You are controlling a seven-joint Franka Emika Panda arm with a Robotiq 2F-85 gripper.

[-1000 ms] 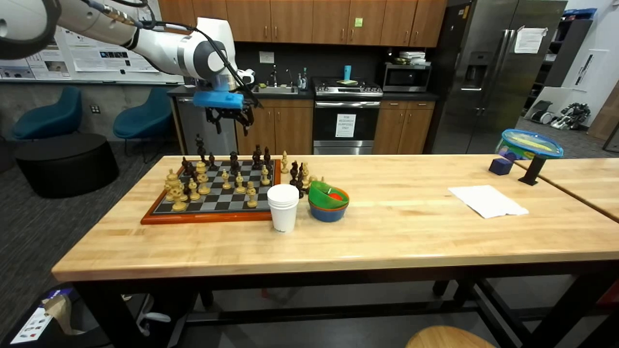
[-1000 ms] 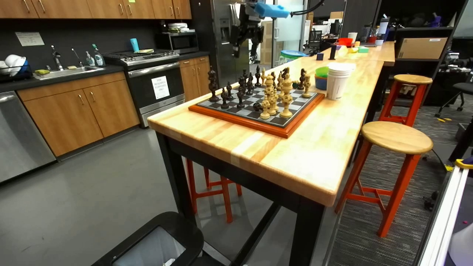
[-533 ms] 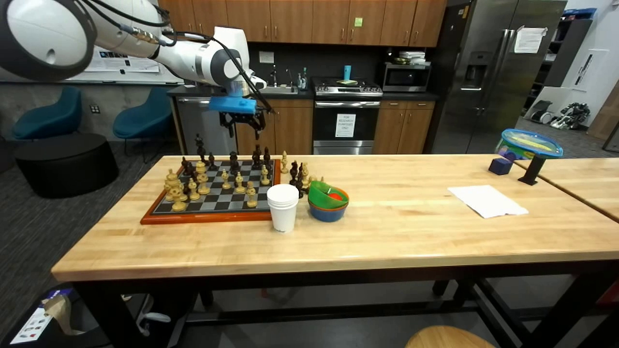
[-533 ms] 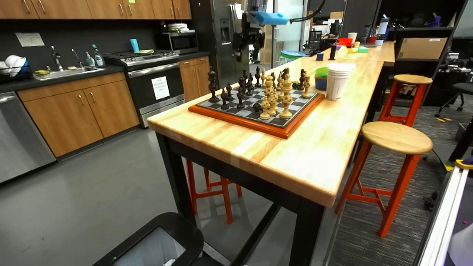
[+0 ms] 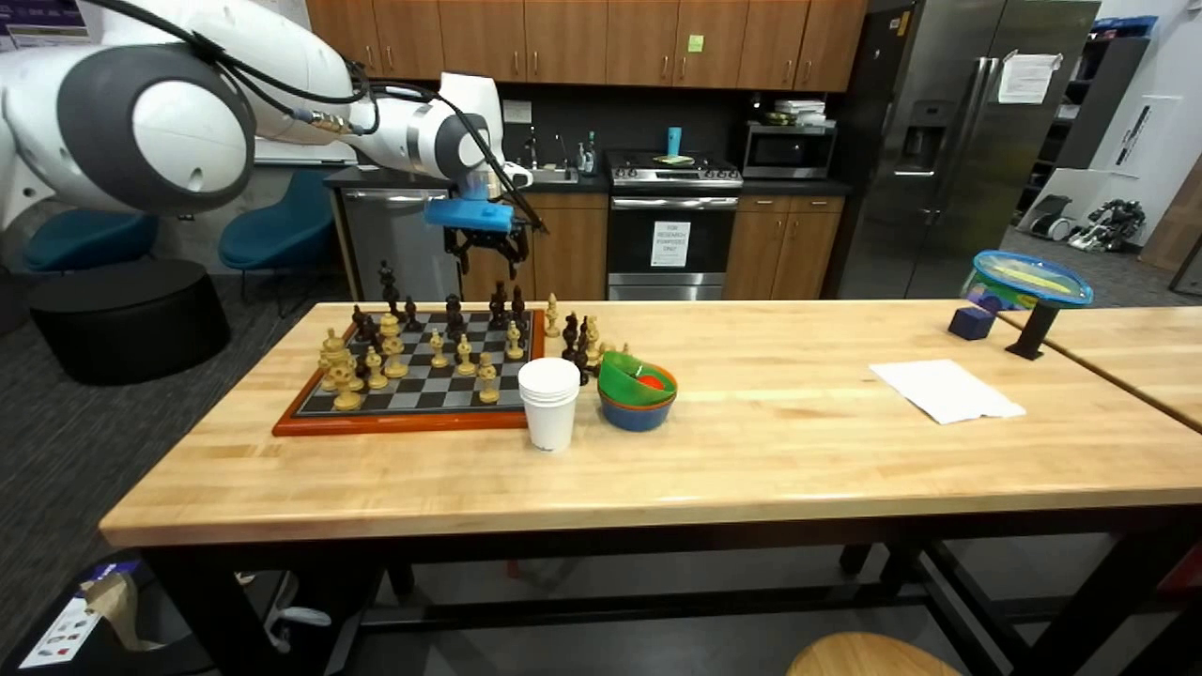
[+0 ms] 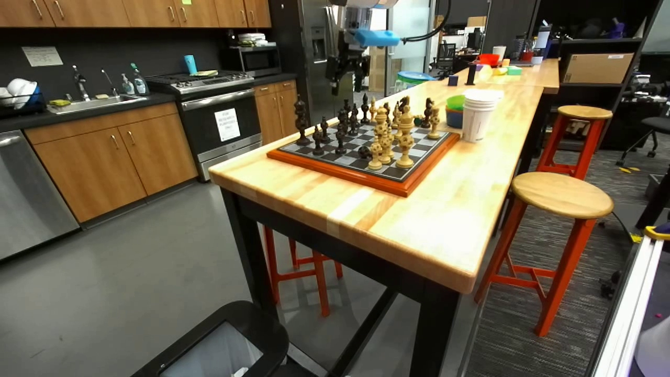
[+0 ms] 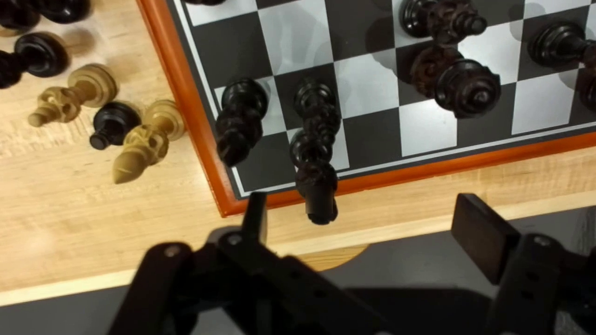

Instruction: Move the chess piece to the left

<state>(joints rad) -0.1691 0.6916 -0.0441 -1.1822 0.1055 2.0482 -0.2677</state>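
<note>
The chessboard [image 5: 404,423] with its orange-red rim bears dark and light carved pieces; it shows in both exterior views [image 6: 340,173] and in the wrist view [image 7: 419,173]. Which chess piece is meant cannot be told. My gripper [image 5: 488,267] is open and empty, in the air above the board's far edge; it also shows in an exterior view [image 6: 347,85]. In the wrist view, the gripper [image 7: 361,223] spans the board edge, and a tall dark piece [image 7: 314,139] reaches between the fingertips in the picture, nearer the left finger, below them. A shorter dark piece [image 7: 241,122] stands beside it.
Several loose pieces [image 5: 571,336] stand beside the board. A stack of white cups [image 5: 550,406] and green [image 5: 622,380] and blue bowls [image 5: 639,417] are close by. Paper [image 5: 947,391], a dark blue block [image 5: 971,324] and a black stand [image 5: 1034,330] are farther along the table.
My gripper has moved right and lower in an exterior view, along the board's far edge, and lower in both. The chess pieces have not moved.
</note>
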